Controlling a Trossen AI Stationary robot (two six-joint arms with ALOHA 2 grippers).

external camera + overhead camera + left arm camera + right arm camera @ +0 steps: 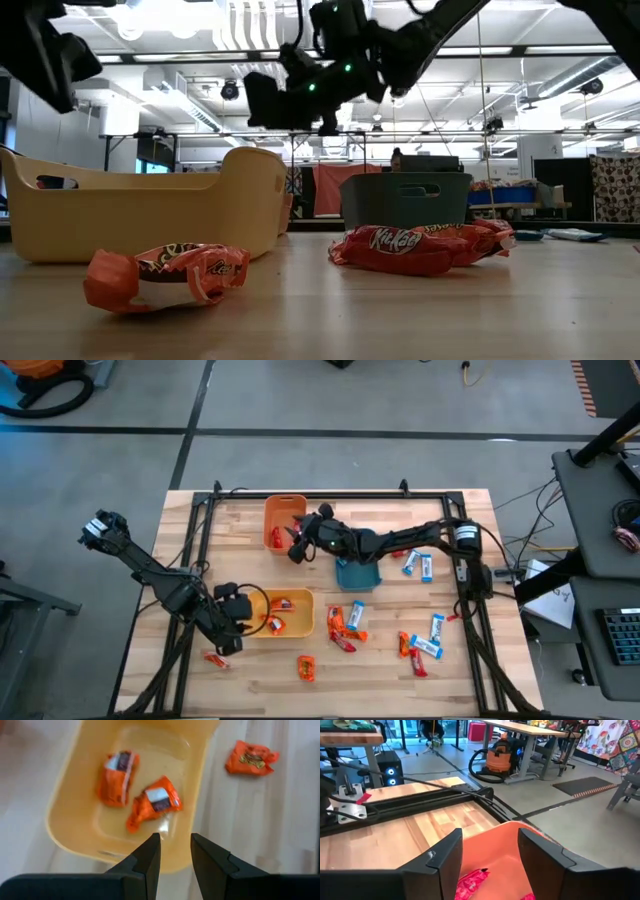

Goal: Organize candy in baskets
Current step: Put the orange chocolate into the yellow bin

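grey floor (300, 400), wooden desks (530, 727) (ceiling lights)

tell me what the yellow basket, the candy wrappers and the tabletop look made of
Yellow basket: likely moulded plastic, smooth and slightly glossy, with rounded corners and a soft sheen inside.
Candy wrappers: thin glossy film, crinkled and catching light.
Tabletop: apparently wood, pale planks with visible grain and seams.

An orange shop vacuum (502, 764) sits on the floor beyond the wooden table (395, 835).
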